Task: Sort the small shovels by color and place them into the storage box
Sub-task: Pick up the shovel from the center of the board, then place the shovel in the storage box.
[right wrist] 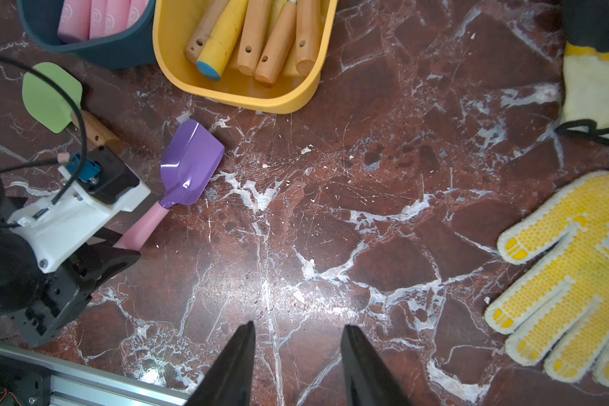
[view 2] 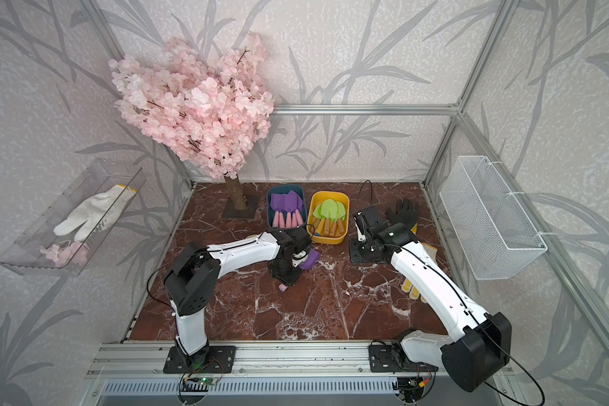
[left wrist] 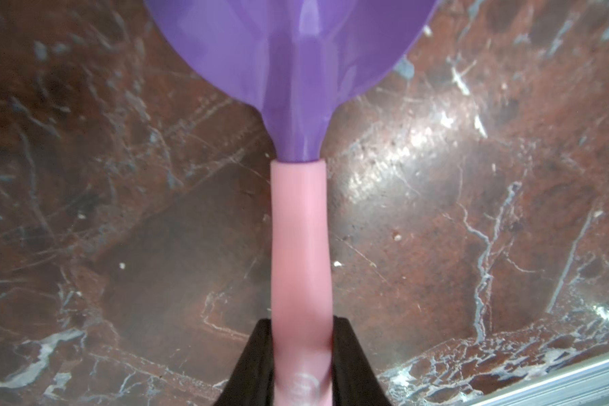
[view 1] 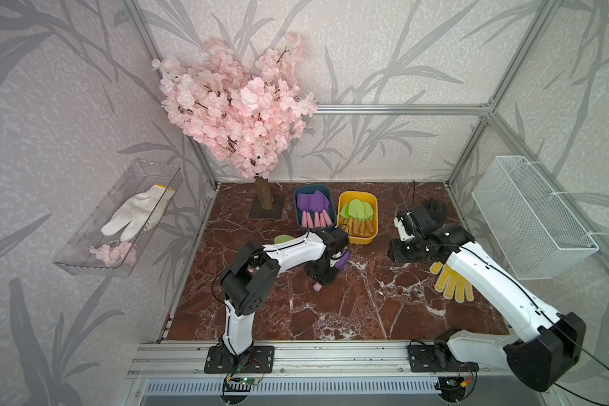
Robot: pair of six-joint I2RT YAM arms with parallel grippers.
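Left box (view 1: 297, 211) beside right box (view 1: 361, 239), held shovel (view 1: 343, 261) before them.

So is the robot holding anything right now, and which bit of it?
Yes. The left gripper is shut on the purple shovel, pinching its pink handle near the end. The right gripper is open and empty.

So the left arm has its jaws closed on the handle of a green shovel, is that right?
Not quite: the shovel is purple, not green. The left wrist view shows the left arm's jaws closed on the pink handle of the purple shovel. A green shovel does lie nearby, but nothing is gripping it.
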